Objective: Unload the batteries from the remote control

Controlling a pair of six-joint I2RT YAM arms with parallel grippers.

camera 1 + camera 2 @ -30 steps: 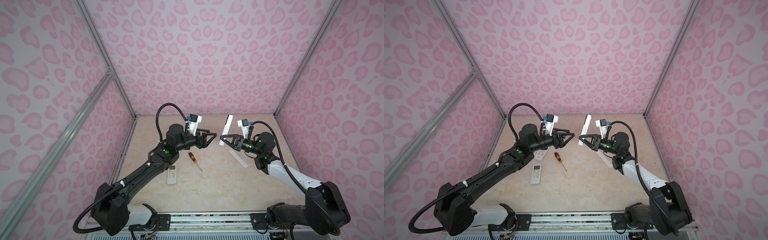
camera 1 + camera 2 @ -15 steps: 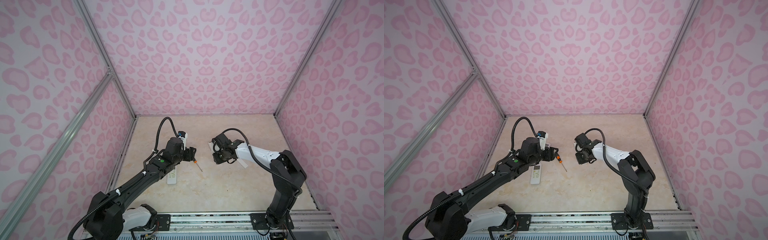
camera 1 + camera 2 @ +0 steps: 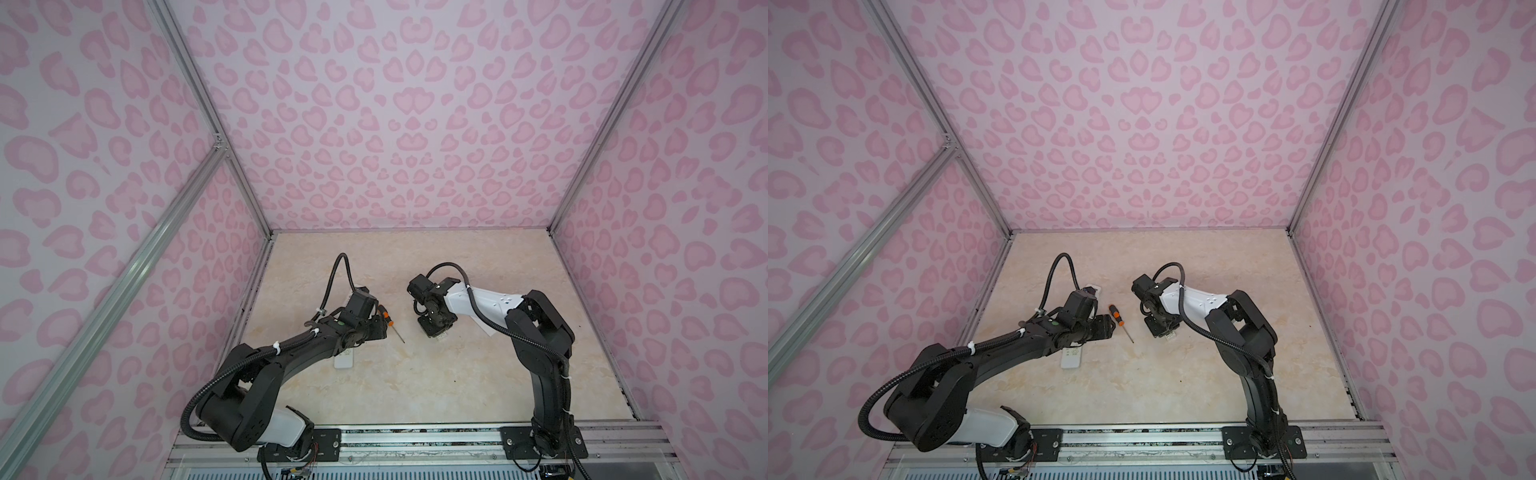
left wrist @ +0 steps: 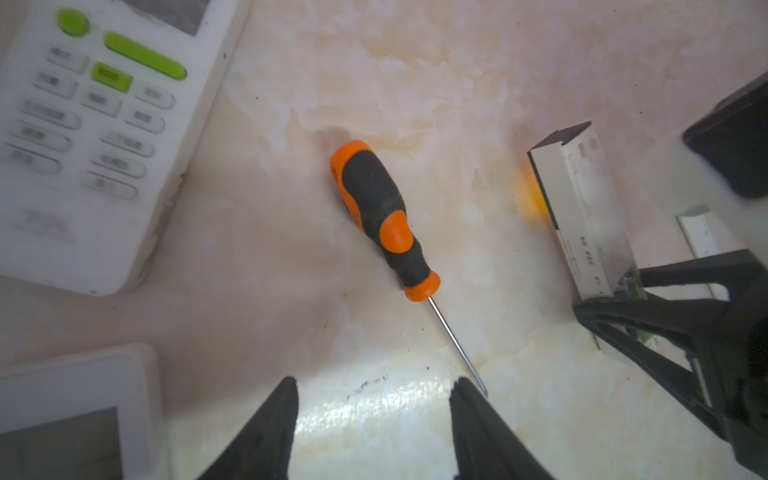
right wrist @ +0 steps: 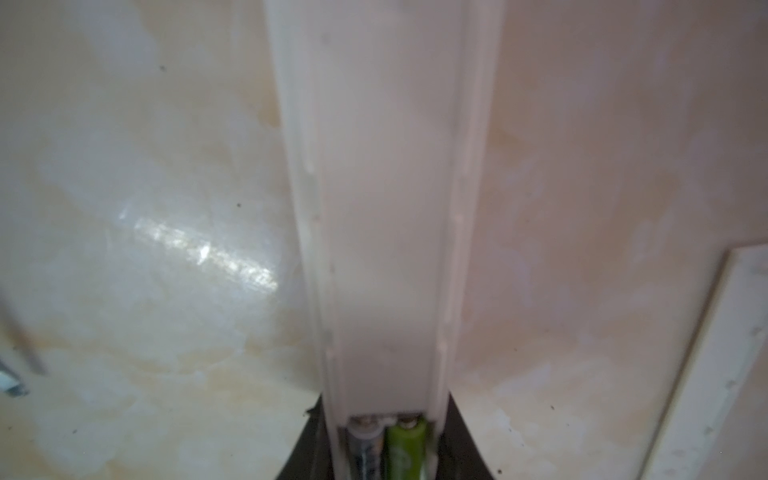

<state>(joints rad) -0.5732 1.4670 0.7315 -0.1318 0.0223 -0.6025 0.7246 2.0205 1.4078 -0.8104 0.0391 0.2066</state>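
**So, both arms just dropped to the table, cells not out yet**

Quick update. A second ago both arms were up in the air, with the right gripper [image 3: 434,330] holding the slim remote [image 5: 386,208] well above the table [image 3: 457,395]. Now it's down around the middle of the table, away from every edge. The jaws hug the remote's end from both sides, so I'd call that pinching it (how firmly, no idea).

The batteries [image 5: 405,449] sit in the open compartment right between those jaws, one lime green and one silvery-dark, touching each other. A white strip [image 5: 706,374] lies just beside the remote, and it looks like the cover to me.

The left gripper [image 4: 376,386] came down too. It's spread wide, holding nothing, and hovers right at the tip of the screwdriver [image 4: 378,212]. That lies flat between the big remote [image 4: 91,137], over toward the left edge, and the slim one.

What it means, I reckon: the lifting part is over. The remote is braced on the table with the cells exposed, so the actual prying-out comes next. Nothing is unloaded so far.
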